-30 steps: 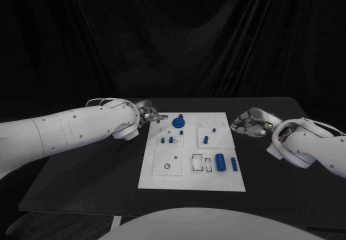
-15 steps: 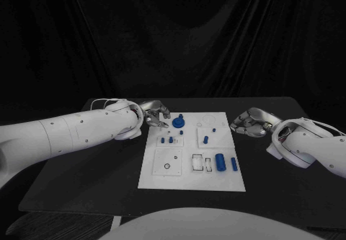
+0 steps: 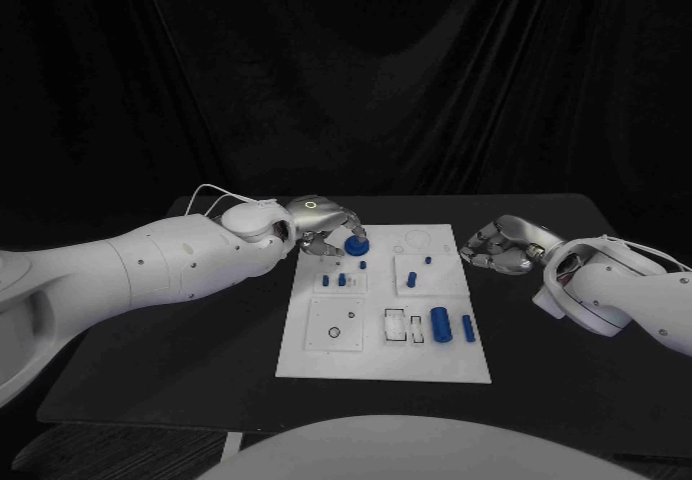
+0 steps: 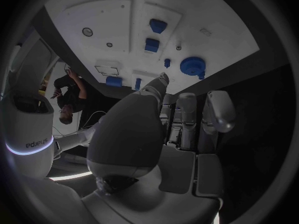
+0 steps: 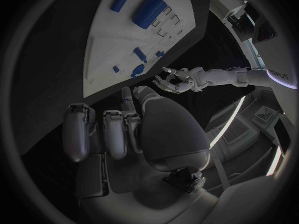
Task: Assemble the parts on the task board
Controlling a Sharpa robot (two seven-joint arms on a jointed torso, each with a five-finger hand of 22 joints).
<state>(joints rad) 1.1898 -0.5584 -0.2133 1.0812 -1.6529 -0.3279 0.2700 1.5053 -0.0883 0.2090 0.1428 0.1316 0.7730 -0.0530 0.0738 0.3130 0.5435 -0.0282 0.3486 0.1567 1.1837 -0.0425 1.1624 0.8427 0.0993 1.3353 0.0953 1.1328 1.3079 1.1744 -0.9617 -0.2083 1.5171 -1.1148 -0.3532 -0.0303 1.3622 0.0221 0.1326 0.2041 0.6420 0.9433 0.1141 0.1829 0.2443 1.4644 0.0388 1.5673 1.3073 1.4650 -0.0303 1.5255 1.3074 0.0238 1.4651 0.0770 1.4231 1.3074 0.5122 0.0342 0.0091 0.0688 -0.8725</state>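
The white task board (image 3: 382,360) lies in the middle of the black table. A blue round knob (image 3: 356,243) stands near its far left corner. My left hand (image 3: 329,230) hovers right beside this knob with its fingers apart and nothing in them. The left wrist view shows the knob (image 4: 193,64) just beyond the fingertips (image 4: 163,79), with a small gap between them. My right hand (image 3: 495,245) rests off the board's right edge, fingers loosely bent and holding nothing. A thick blue cylinder (image 3: 441,325) and a thin one (image 3: 467,328) lie on the board's near right.
Small blue pieces (image 3: 333,281) and a short peg (image 3: 411,280) sit in the board's middle row. Rectangular slots (image 3: 394,324) and a round hole (image 3: 346,322) open in the near part. The black table (image 3: 173,350) stretches bare on both sides of the board.
My left hand has swung from the board's left edge inward over its far left corner, up to the blue knob, with its fingers spreading. The right hand has stayed put.
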